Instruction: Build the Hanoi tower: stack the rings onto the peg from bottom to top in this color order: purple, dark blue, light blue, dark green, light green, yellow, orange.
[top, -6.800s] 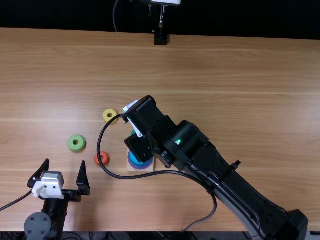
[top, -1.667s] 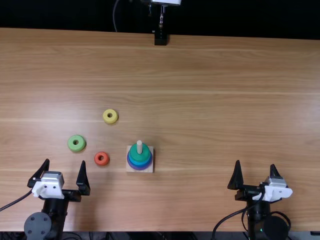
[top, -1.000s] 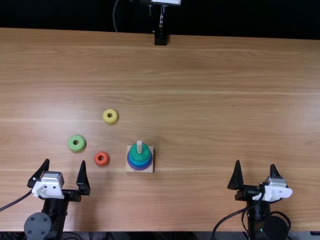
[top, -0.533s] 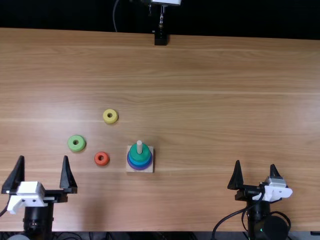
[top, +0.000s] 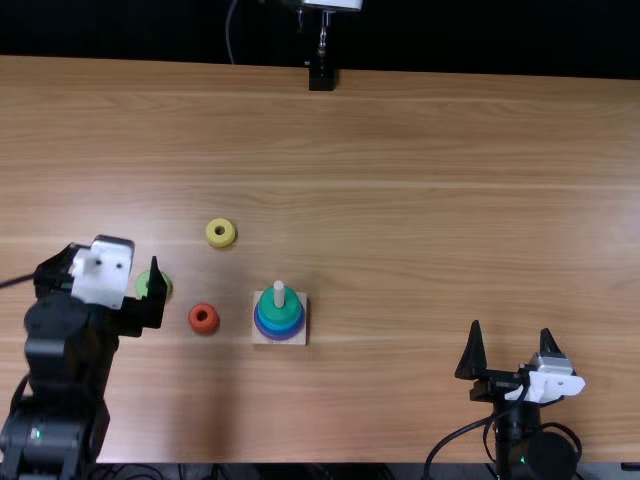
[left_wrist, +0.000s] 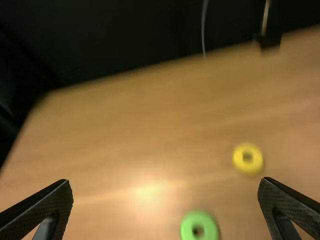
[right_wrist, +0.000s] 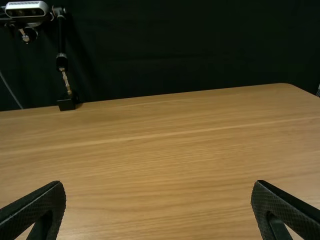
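Observation:
In the top view my left gripper (top: 112, 262) is open over the left part of the table, one finger partly covering the light green ring (top: 142, 284). My left gripper (left_wrist: 165, 207) stands open in its wrist view, the light green ring (left_wrist: 189, 228) and yellow ring (left_wrist: 248, 165) beyond it. The yellow ring (top: 221, 233) and orange ring (top: 204, 319) lie flat. On the peg (top: 279, 292), the dark green ring (top: 280, 308) tops the light blue ring (top: 279, 327) and a purple-blue edge (top: 280, 335). My right gripper (top: 512, 342), open, rests near the front right; its wrist view shows the gripper (right_wrist: 157, 205) holding nothing.
The peg's square wooden base (top: 300, 339) stands on the brown table (top: 400, 220), right of the orange ring. At the far edge is a black stand (top: 321, 77) with a cable beside it. The right arm's cable (top: 455, 436) loops near the front edge.
The right arm has withdrawn from over the peg to the front right. My left gripper first shifted left, then moved forward to the light green ring. The rings have stayed put since the right arm withdrew.

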